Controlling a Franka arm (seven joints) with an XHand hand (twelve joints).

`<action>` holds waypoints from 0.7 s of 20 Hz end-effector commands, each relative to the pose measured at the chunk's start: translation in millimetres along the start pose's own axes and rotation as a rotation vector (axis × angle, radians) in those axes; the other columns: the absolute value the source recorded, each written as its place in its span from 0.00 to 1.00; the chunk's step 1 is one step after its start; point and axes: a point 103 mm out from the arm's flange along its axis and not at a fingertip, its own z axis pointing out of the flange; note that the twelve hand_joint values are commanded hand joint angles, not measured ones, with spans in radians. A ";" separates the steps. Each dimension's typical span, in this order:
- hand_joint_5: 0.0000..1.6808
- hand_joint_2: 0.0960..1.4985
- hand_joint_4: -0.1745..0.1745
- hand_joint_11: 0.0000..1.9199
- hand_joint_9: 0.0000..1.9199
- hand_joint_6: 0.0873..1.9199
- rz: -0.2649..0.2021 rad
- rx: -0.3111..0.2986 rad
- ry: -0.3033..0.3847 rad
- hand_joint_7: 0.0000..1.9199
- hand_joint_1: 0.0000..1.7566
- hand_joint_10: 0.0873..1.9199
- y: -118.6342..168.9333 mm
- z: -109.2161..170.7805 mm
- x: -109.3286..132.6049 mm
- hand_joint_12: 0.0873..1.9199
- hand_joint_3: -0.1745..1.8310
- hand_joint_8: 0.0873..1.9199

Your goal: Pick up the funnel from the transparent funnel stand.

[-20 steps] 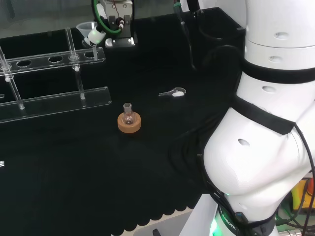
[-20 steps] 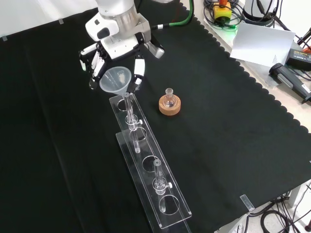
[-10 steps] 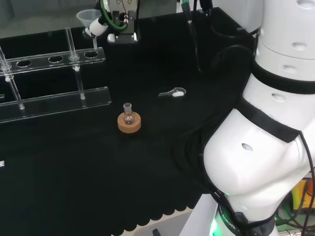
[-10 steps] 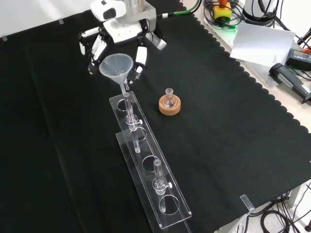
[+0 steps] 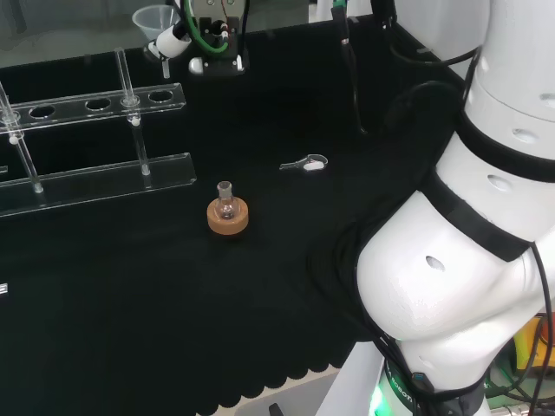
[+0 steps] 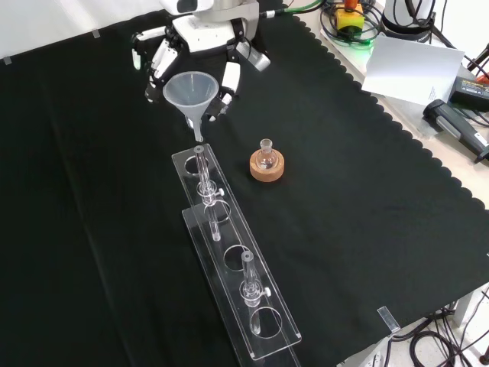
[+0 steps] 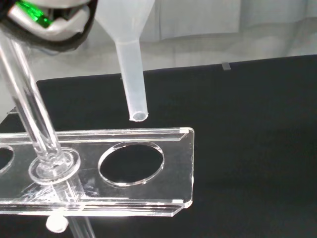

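Since a second ago the funnel (image 6: 189, 92) has risen: then its stem reached down to the end hole of the transparent funnel stand (image 6: 233, 260), and now the stem tip hangs clear above that hole, with the hand (image 6: 200, 46) higher and nearer the front view's top edge than before. The hand's fingers are curled round the funnel's cone, holding it upright, mouth up and stem down. The stand, the small round flask (image 6: 265, 157) and its cork ring (image 6: 267, 167) lie where they were. The wrist view gives what the others cannot: the open stem tip (image 7: 138, 116) sits above the stand's top plate, apart from it and beside the rim of the empty end hole (image 7: 131, 162) rather than inside it, with an upright glass tube (image 7: 30, 111) in the next hole. The head view adds a small clear clip-like piece (image 5: 305, 162) on the black cloth of the table (image 5: 130, 295), to the right of the cork ring and farther off; what it is, is hard to make out. In the head view the funnel (image 5: 154, 19) is close to the top edge and the hand (image 5: 178, 39) is half hidden behind cables and its own housing. In the front view the clear stand's lower plate and posts blur into the cloth.
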 end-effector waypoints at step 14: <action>0.50 0.35 0.64 0.00 0.45 0.18 0.065 -0.040 -0.142 0.55 0.49 0.14 -79.9 -33.9 9.3 0.68 0.42 0.27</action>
